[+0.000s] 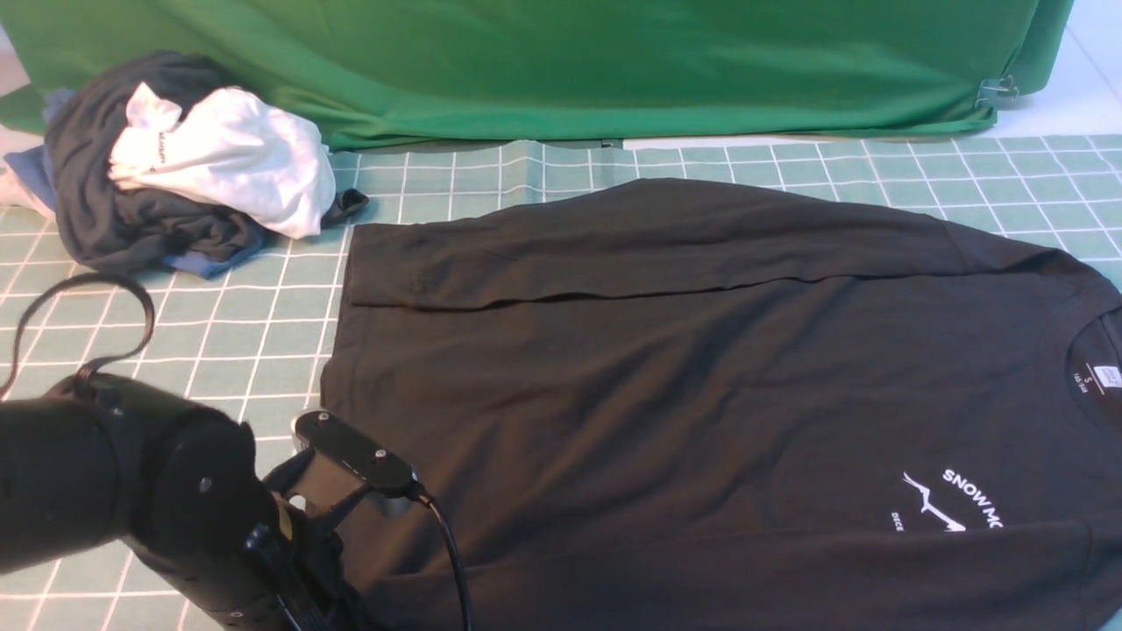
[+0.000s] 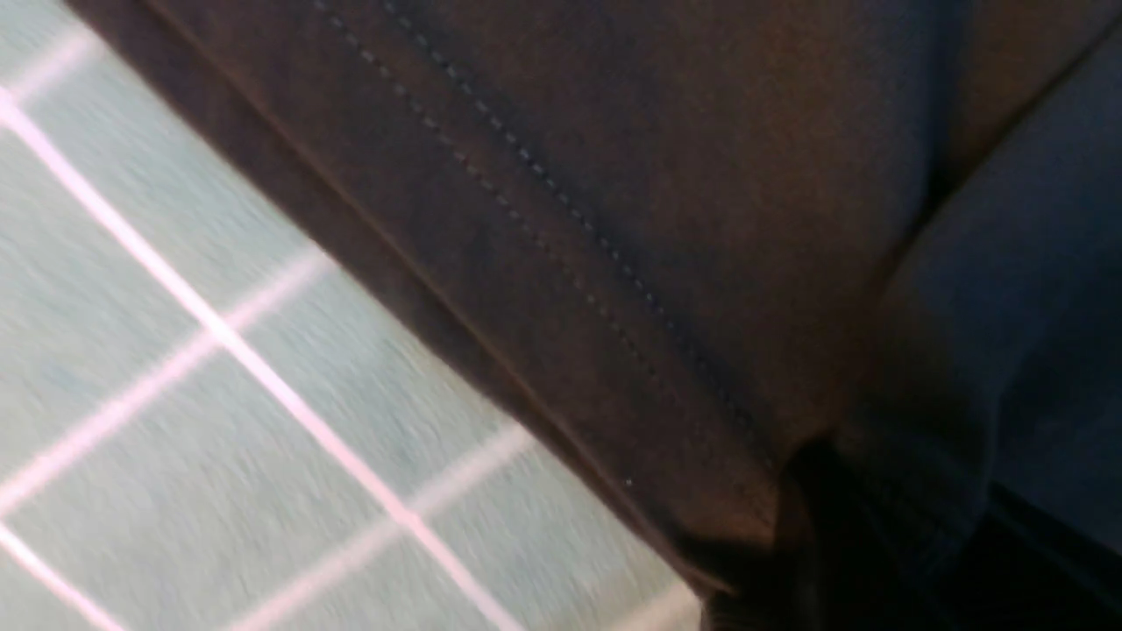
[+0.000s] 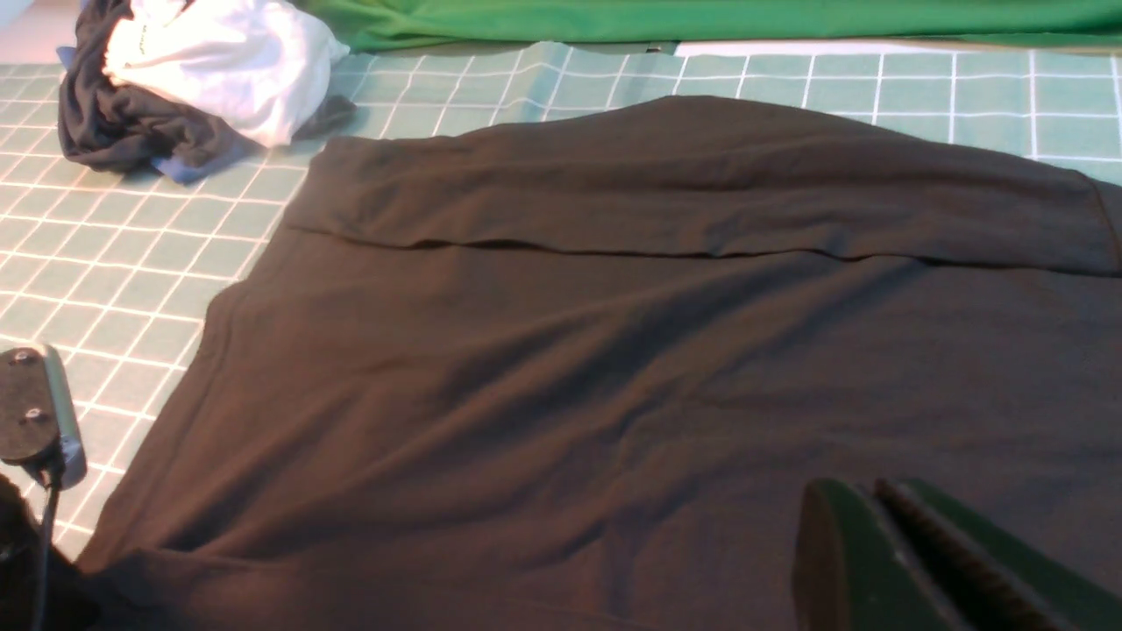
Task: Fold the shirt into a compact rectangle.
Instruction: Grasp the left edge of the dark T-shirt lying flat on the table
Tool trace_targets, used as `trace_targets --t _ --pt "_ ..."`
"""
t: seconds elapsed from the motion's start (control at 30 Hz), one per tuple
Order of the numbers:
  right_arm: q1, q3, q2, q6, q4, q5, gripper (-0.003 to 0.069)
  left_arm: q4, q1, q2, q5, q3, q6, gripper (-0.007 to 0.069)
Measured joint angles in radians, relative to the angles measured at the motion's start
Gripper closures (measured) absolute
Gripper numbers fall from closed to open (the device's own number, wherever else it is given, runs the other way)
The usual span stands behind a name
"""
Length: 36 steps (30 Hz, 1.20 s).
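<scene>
On the gridded mat (image 1: 263, 350), the shirt (image 1: 666, 377) lies flat and face up. Its long axis runs across the robot's front, with the hem (image 1: 337, 350) toward the robot's left and the collar (image 1: 1096, 368) toward its right. The far sleeve is already folded in along the far edge of the body; the near edge runs out of the front view.

The left arm (image 1: 166, 499) stands at the near hem corner. Its wrist view shows the stitched hem close up and bunching toward a dark corner of the picture. The left gripper is nearly shut and pinching cloth.

The right gripper (image 3: 863, 491) hangs well above the body on the near, collar-ward side, its fingers pressed together with nothing between them.

Judgement: the next fold runs along the long axis, carrying the near edge away from the robot. The left arm is nearer the hem end, the right nearer the collar end — the right must first open and take cloth.

A pile of clothes (image 1: 184, 158) lies close by, beyond the hem.
</scene>
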Motion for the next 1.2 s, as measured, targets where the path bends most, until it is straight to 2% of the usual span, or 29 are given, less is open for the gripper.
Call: trace_targets --t 0.1,0.27,0.43,0.6,0.7,0.73,0.77,0.8,0.83,1.0,1.1,1.2 --pt "0.0 0.0 0.0 0.0 0.0 0.0 0.062 0.004 0.0 -0.021 0.118 -0.068 0.0 0.0586" --pt "0.0 0.0 0.0 0.0 0.0 0.001 0.0617 -0.014 0.0 -0.059 0.231 -0.165 0.0 0.0586" --pt "0.0 0.0 0.0 -0.001 0.0 0.001 0.0613 0.008 0.0 -0.057 0.27 -0.172 0.0 0.058" --pt "0.0 0.0 0.0 -0.001 0.0 0.001 0.0606 0.047 0.0 -0.028 0.287 -0.167 -0.033 0.0543" --pt "0.0 0.0 0.0 -0.001 0.0 0.001 0.0603 0.037 0.0 -0.004 0.29 -0.152 -0.048 0.0456" --pt "0.0 0.0 0.0 -0.001 0.0 0.001 0.0603 0.036 0.0 -0.003 0.29 -0.15 -0.051 0.0449" --pt "0.0 0.0 0.0 -0.001 0.0 0.001 0.0601 0.035 0.0 0.011 0.281 -0.136 -0.054 0.0386" --pt "0.0 0.0 0.0 -0.001 0.0 0.001 0.0601 0.035 0.0 0.013 0.279 -0.134 -0.054 0.0378" --pt "0.0 0.0 0.0 -0.001 0.0 0.001 0.0601 0.035 0.0 0.027 0.247 -0.117 -0.055 0.0306" --pt "0.0 0.0 0.0 -0.007 0.0 0.0 0.0601 0.036 0.0 0.037 0.168 -0.107 -0.055 0.0211" --pt "0.0 0.0 0.0 -0.017 0.0 0.0 0.0599 0.032 0.0 0.038 0.148 -0.104 -0.055 0.0223" --pt "0.0 0.0 0.0 -0.019 0.0 0.0 0.0599 0.031 0.0 0.04 0.146 -0.104 -0.054 0.0321"
